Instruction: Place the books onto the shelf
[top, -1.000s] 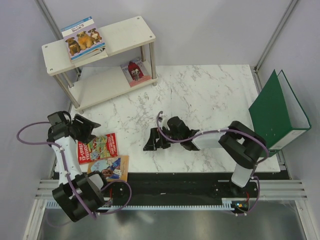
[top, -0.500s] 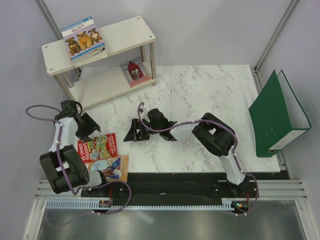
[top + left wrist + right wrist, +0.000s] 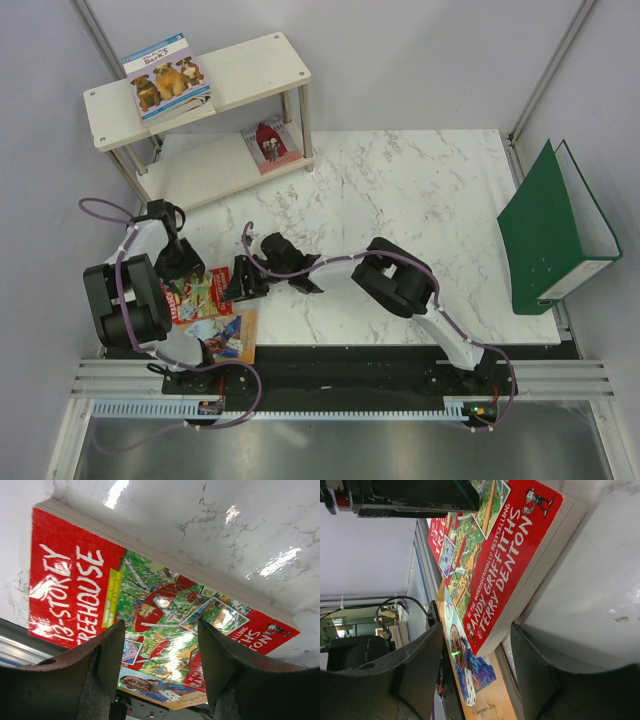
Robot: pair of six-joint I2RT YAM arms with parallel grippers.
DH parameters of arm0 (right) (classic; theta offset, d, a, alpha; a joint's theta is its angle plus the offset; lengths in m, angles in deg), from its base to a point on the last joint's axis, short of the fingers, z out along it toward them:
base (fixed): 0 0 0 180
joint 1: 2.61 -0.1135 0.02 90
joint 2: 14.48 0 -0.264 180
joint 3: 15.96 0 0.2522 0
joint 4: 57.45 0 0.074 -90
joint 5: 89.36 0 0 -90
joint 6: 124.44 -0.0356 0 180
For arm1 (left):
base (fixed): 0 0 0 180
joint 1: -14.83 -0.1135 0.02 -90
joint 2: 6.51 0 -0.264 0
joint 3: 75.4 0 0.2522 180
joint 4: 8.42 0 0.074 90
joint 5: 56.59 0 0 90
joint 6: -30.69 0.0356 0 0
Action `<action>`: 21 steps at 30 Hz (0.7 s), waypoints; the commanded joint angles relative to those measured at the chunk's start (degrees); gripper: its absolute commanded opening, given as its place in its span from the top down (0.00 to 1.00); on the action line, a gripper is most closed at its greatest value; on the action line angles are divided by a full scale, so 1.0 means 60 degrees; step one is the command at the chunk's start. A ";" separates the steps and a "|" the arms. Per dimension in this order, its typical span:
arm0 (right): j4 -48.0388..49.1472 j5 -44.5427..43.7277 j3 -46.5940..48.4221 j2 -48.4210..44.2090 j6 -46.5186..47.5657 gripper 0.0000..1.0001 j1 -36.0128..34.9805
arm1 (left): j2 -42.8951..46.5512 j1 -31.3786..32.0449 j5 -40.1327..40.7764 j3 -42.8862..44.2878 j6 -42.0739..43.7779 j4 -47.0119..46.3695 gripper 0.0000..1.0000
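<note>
At lower left of the top view, the red book (image 3: pixel 207 292) lies flat, overlapping the orange book (image 3: pixel 225 338). The left gripper (image 3: pixel 180 265) and right gripper (image 3: pixel 240 278) flank it, jaws spread. The right one's bite might catch both books, though contact is hard to judge.

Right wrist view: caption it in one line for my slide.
Open right pincer frames a corner of the red Treehouse book lying on the marble table.

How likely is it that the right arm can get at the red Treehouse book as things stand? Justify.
Probably yes. The right gripper is open at the edge of the red Treehouse book, with nothing between. The left gripper hovers over the book's other end and may crowd it.
</note>
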 commanded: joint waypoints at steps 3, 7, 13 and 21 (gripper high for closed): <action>-0.0256 -0.0048 0.1141 0.0636 -0.0186 0.41 -0.0240 | -0.0814 0.0050 -0.0130 0.0274 0.0491 0.0010 0.34; -0.0124 -0.0033 0.1742 0.0857 -0.0450 0.48 -0.0314 | -0.0948 0.0138 -0.0364 0.0259 0.0535 -0.0049 0.34; -0.0168 -0.0662 0.2022 0.0741 -0.0450 0.58 -0.0314 | -0.0977 0.0226 -0.0555 0.0244 0.0594 -0.0122 0.34; -0.1090 -0.1307 0.2067 0.0346 -0.0011 0.74 -0.0300 | -0.1343 0.0986 -0.0980 0.0215 0.0740 -0.0196 0.34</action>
